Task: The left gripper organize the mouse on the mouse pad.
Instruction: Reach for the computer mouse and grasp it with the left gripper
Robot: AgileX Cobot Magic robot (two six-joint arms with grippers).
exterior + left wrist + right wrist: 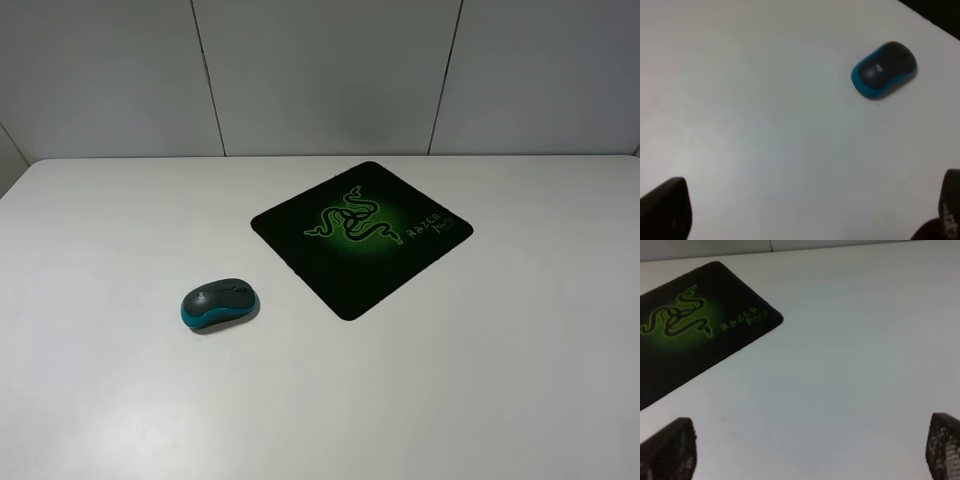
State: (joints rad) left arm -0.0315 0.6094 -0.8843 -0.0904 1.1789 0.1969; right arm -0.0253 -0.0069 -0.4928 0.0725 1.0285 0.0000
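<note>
— Look of the mouse (220, 303)?
— Small, oval, dark grey on top, teal-blue round the sides and base. Lies flat on the white table (110, 400), to the left of the mouse pad (361, 238) in the high view and a little nearer the front. Near the pad, not touching it; a strip of white table between.
— And the pad itself?
— Thin black square with rounded corners, turned like a diamond to the table's edges. Glowing green snake logo at the middle, green "RAZER" lettering towards the right corner. Far bigger than the mouse.
— Edges? Room for moving?
— Pad's back corner just short of the far table edge, grey wall panels (320, 70) behind. Broad open white surface left of the mouse, in front of it, and right of the pad.
— Pose of the left gripper (807, 215)?
— Hangs above the table, angled down, well apart from the mouse. Fingers spread wide: two dark tips far apart, only white table between them. Grips nothing.
— Right gripper (805, 452)?
— Spread wide as well, above the table near the pad's lettered corner. Mesh-patterned dark tips far apart, nothing pinched.
</note>
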